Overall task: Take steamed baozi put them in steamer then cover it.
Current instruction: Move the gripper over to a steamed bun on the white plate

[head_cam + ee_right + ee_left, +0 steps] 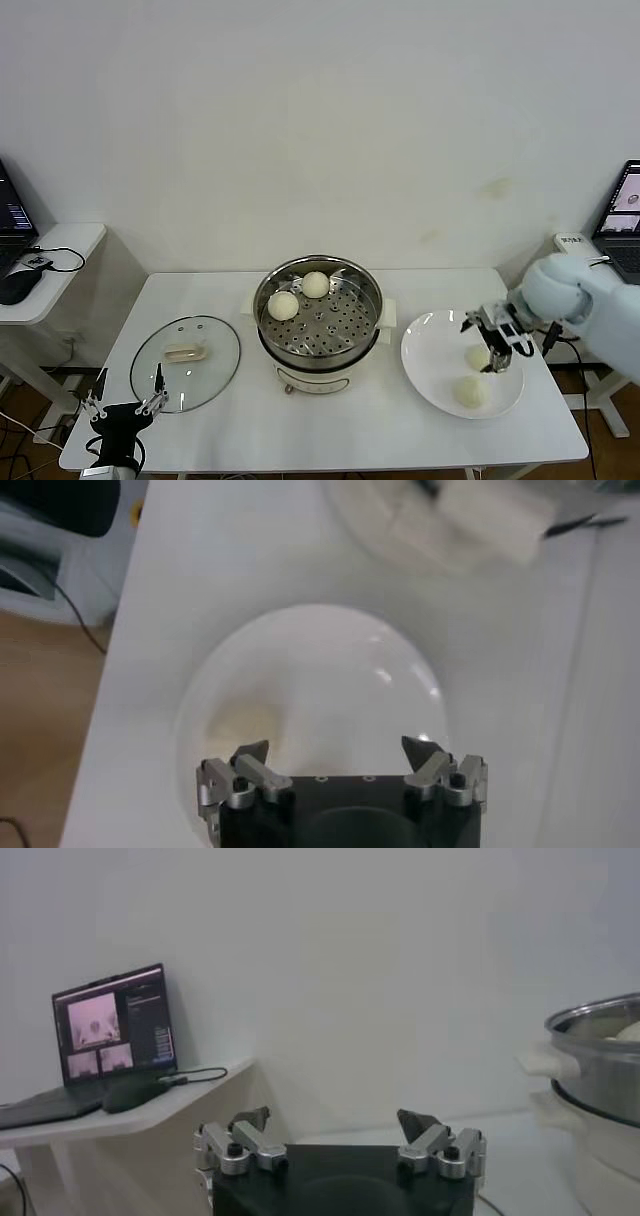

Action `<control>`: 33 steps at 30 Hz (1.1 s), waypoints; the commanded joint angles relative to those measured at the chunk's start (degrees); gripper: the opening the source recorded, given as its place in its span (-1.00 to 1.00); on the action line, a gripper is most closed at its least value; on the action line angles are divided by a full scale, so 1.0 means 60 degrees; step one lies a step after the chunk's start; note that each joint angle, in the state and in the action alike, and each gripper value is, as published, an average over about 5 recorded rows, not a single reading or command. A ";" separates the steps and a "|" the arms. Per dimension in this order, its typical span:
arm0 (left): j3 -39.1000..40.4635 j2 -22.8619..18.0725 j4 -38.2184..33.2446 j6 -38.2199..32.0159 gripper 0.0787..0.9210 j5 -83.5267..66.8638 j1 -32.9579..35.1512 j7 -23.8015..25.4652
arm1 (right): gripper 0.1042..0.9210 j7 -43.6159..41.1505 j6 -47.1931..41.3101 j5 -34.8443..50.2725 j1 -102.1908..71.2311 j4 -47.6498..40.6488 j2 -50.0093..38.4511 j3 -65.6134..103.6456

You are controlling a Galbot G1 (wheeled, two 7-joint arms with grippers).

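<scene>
The steamer (pixel 318 312) stands mid-table on its white base, with two baozi (pixel 283 305) (pixel 315 284) on its perforated floor. Two more baozi (pixel 478 357) (pixel 470 391) lie on the white plate (pixel 430 345) at the right. My right gripper (pixel 491 345) hangs open over that plate, well above the buns and holding nothing. In the right wrist view its jaws (pixel 340 750) stand wide above the plate (pixel 330 670), with a baozi (pixel 240 725) off to one side. The cover (pixel 185 362) lies flat at the left. My left gripper (pixel 127 392) waits open near the table's front left corner.
The left wrist view shows the left gripper (pixel 335 1120) empty, with the steamer's wall (pixel 600 1058) to one side. A side desk with a laptop (pixel 110 1033) and mouse stands off the table's left end. Another laptop (pixel 625 220) sits at the far right.
</scene>
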 commanded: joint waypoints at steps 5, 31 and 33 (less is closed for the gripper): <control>-0.0047 -0.0018 0.0062 0.0002 0.77 0.0014 0.0023 -0.0003 | 0.76 0.0131 0.0098 -0.0855 -0.2105 -0.0444 0.0295 0.1033; -0.0059 -0.0033 0.0194 -0.0002 0.77 0.0002 -0.0054 -0.0018 | 0.51 0.0143 -0.0136 -0.1009 -0.2201 -0.1385 0.1143 0.0970; -0.0052 -0.0040 0.0194 -0.0002 0.77 0.0004 -0.0058 -0.0021 | 0.44 0.0145 -0.0150 -0.1007 -0.2215 -0.1401 0.1154 0.0982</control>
